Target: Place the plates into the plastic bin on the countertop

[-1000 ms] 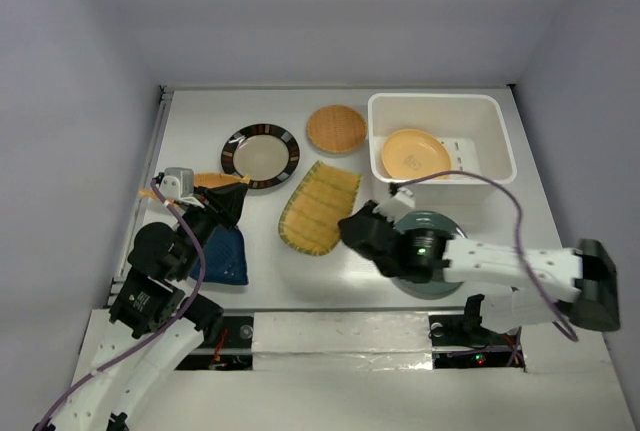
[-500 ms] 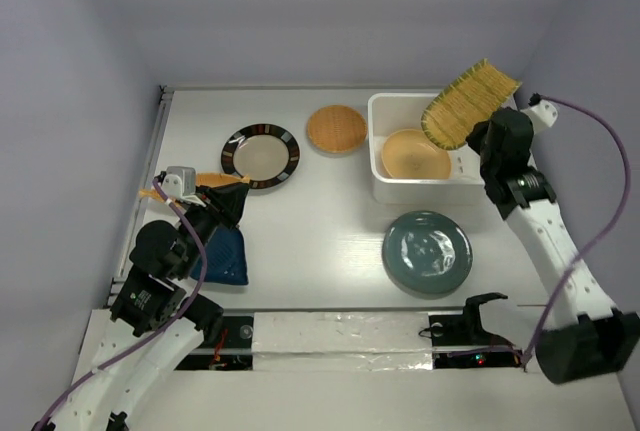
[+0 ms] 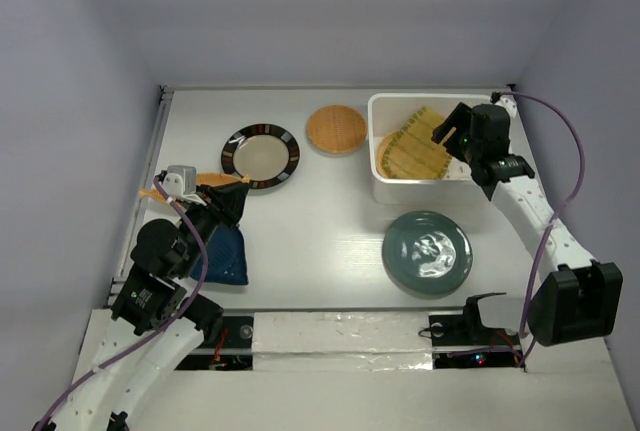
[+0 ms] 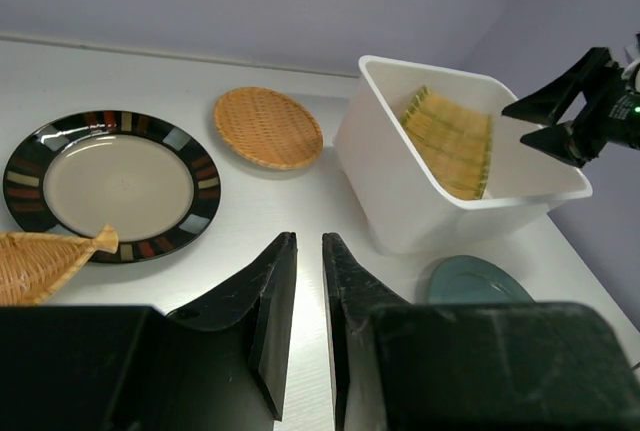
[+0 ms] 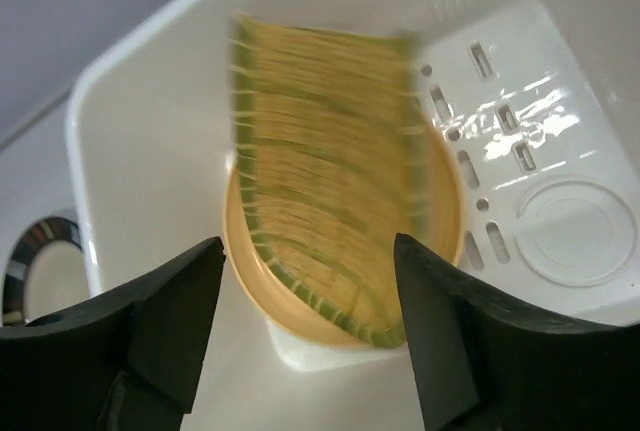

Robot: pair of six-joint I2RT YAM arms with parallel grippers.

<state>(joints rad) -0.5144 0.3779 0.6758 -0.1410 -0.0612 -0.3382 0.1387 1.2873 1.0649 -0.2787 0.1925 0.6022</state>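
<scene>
The white plastic bin [image 3: 440, 99] stands at the back right of the countertop [image 3: 330, 241]. Inside it, the yellow-green slatted plate [image 5: 320, 171] lies tilted on the round orange-yellow plate [image 5: 250, 273]. My right gripper [image 5: 310, 261] hangs open just above them, holding nothing. The teal plate [image 3: 427, 252] lies in front of the bin. The black-rimmed plate [image 3: 260, 155] and the woven tan plate [image 3: 336, 128] sit at the back. My left gripper [image 4: 308, 241] is slightly open and empty, hovering over the blue leaf dish [image 3: 222, 256], with the orange leaf dish [image 4: 40, 266] to its left.
Pale walls close in the table on three sides. The right half of the bin floor [image 5: 560, 221] is bare perforated plastic. A purple cable [image 3: 560, 201] loops along the right arm.
The right gripper lifted the slatted plate off the table, carried it over the bin and opened; the plate now lies in the bin. The left arm has not moved.
</scene>
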